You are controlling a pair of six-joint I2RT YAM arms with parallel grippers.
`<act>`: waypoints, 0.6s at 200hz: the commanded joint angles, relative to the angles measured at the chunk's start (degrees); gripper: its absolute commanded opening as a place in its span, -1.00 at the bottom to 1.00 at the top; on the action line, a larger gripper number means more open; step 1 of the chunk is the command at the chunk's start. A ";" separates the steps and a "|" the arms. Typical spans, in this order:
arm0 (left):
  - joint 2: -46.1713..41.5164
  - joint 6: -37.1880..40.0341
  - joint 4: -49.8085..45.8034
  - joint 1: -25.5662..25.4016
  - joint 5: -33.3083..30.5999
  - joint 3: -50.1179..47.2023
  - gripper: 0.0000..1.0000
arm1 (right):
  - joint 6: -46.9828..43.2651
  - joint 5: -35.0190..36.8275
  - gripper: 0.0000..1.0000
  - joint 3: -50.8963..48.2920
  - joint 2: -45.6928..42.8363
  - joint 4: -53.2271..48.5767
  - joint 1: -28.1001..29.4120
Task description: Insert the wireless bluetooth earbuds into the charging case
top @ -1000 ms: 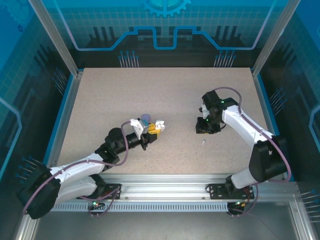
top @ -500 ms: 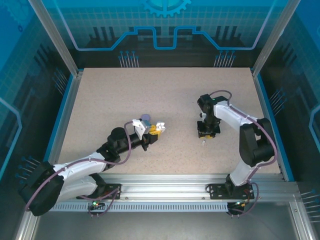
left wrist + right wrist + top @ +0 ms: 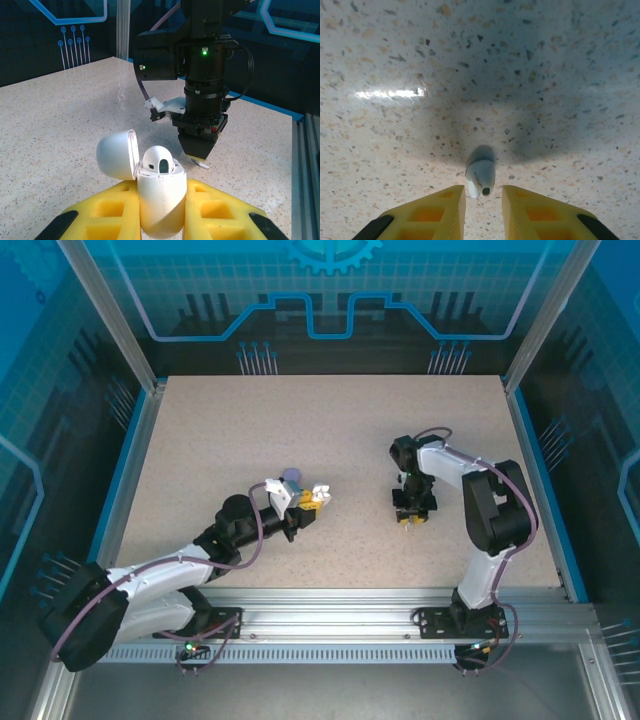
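charging case (image 3: pixel 159 202): base runs off the lower edge; sides covered by the left end effector (image 3: pixel 160 190) clamped on it.
seated earbud (image 3: pixel 158 161): only its domed top clears the case rim.
loose earbud (image 3: pixel 481 175): from the left wrist, mostly tucked under the right end effector (image 3: pixel 200 152); from above, too small to make out.
right fingers (image 3: pixel 427 210): cut by the bottom edge; contact with the bud unclear.
purple item (image 3: pixel 291 476): partly behind the left end effector, too small to name.
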 commanded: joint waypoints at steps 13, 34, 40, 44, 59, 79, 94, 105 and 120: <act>-0.39 1.00 0.59 -0.38 -0.45 0.33 -0.62 | 0.36 -0.66 -0.45 1.20 1.81 0.40 -0.71; -0.33 1.00 0.54 -0.39 -0.54 0.41 -0.62 | 0.46 -0.70 -0.45 1.21 2.40 0.73 -0.71; -0.40 1.00 0.46 -0.37 -0.56 0.42 -0.62 | 0.46 -0.77 -0.45 1.20 2.56 0.75 -0.75; -0.39 1.00 0.45 -0.39 -0.53 0.42 -0.62 | 0.45 -0.74 -0.45 1.25 2.75 0.75 -0.71; -0.45 1.00 0.37 -0.38 -0.57 0.45 -0.62 | 0.42 -0.65 -0.46 1.21 3.14 0.83 -0.73; -0.47 1.00 0.32 -0.39 -0.62 0.51 -0.62 | 0.29 -0.40 -0.48 1.15 3.84 1.10 -0.71; -0.36 1.00 0.28 -0.32 -0.57 0.51 -0.62 | 0.18 -0.58 -0.53 0.96 4.37 1.50 -0.72; -0.35 1.00 0.19 -0.39 -0.58 0.54 -0.62 | 0.05 -0.83 -0.58 0.86 4.66 1.80 -0.79; -0.38 1.09 0.10 -0.39 -0.69 0.59 -0.62 | 0.05 -0.99 -0.61 0.79 5.07 2.06 -0.84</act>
